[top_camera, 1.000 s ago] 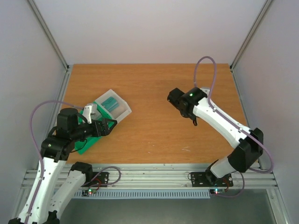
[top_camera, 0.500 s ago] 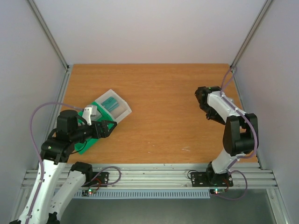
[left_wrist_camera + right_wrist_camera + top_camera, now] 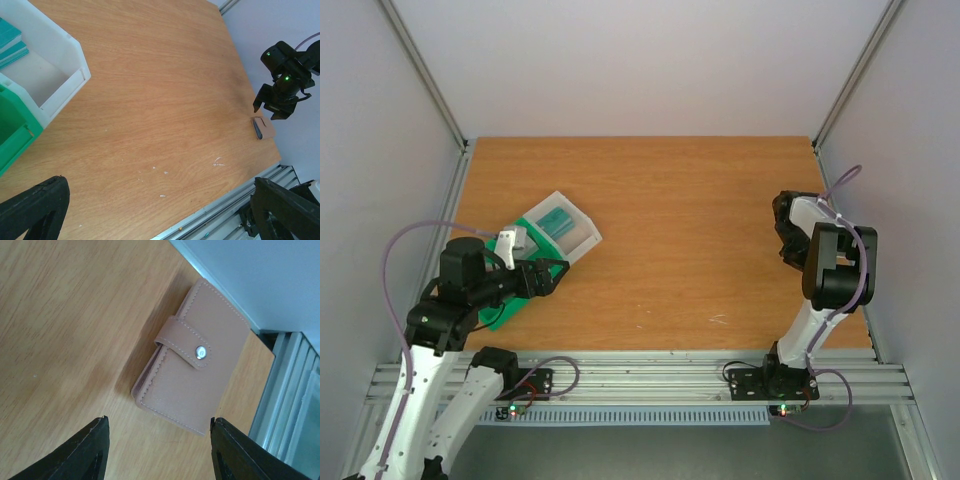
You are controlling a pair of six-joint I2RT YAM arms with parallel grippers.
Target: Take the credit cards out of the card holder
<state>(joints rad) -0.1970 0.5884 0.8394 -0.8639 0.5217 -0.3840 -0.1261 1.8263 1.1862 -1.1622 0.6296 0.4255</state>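
Observation:
The card holder is a tan leather wallet held shut by a snap strap, lying flat near the table's right edge; the left wrist view shows the card holder small and far off. No credit cards show. My right gripper hovers over the holder's near end, open, with its fingers spread wider than the holder and touching nothing. From above, the right gripper points down by the right edge. My left gripper is wide open over bare wood, and from above the left gripper sits beside the green tray.
A green compartment tray and a white plastic box holding a teal block stand at the left. The metal rail and the grey wall run just past the holder. The right arm is folded back close to its base.
My right arm has swung from right of the table's middle to the right edge and folded back, and its jaws have narrowed a little. The left arm has barely moved.

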